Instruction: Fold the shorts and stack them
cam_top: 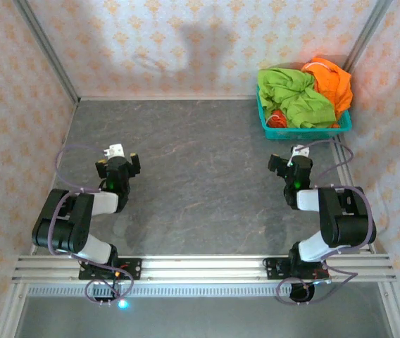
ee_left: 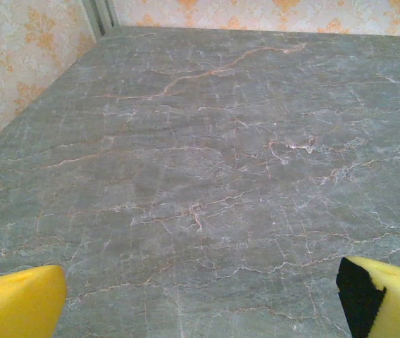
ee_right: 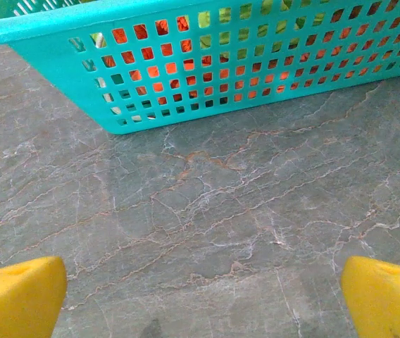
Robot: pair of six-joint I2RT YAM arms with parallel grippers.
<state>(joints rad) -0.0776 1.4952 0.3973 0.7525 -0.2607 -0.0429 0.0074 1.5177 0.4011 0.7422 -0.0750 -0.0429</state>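
Seen from above, a grey marble-patterned table (cam_top: 200, 176) is enclosed by walls (cam_top: 186, 42) papered in a pale orange pattern. In the far right corner stands a teal plastic basket (cam_top: 305, 132) holding the shorts (cam_top: 305, 95) in a crumpled heap. A lime green pair (cam_top: 291, 98) lies on top and towards the left. Orange shorts (cam_top: 332, 83) bulge up behind it on the right, and a scrap of orange shows at the front left. The cloth is too bunched to count the orange pairs or pick out waistbands. A thin white cord shows at the top of the orange heap.

The left gripper (cam_top: 118, 163) hovers over the left half of the table, well apart from the basket. In its wrist view, the left gripper (ee_left: 200, 303) is released: its yellow fingertips (ee_left: 17, 306) sit spread at the bottom corners, cut off by the frame, with grey table between them.

The right gripper (cam_top: 290, 162) sits near the basket's front. Its wrist view shows the right gripper (ee_right: 200, 296) likewise released, over the table. The basket's slotted wall (ee_right: 186, 91) is cut off at the top and sides. Orange cloth (ee_right: 151, 74) and a little green (ee_right: 207, 17) glow through the holes.
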